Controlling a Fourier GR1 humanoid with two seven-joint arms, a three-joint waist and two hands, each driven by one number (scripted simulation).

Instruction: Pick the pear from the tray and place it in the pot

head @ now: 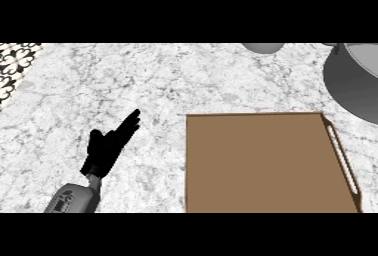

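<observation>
Currently no pear in view: flat brown rectangular tray (258, 162) shows a bare top, so I can't tell where the fruit is.

Left to right:
- White-grey marble counter (111, 90), with a black-and-white patterned strip (16, 62) at 10 o'clock.
- Black left hand (107, 147) on its grey forearm (74, 199) at 8 o'clock, fingers straight and relaxed, gripping nothing, resting just left of the tray and apart from it.
- Tray at 5 o'clock, slot handle (343, 157) on its right side.
- Grey rounded object (263, 47) at 1 o'clock, cut off by the edge, can't identify.
- Large grey metal pot (354, 87) at 2 o'clock, partly out of view.

Right hand isn't showing.

Judgement: step in hand is locating the pear. Confirm the fruit before committing. The pot sits on the right, so the right hand would suit the carry; approach over the rim, not across it.

Counts: hand 1, tray 1, pot 1, pear 0 visible.
</observation>
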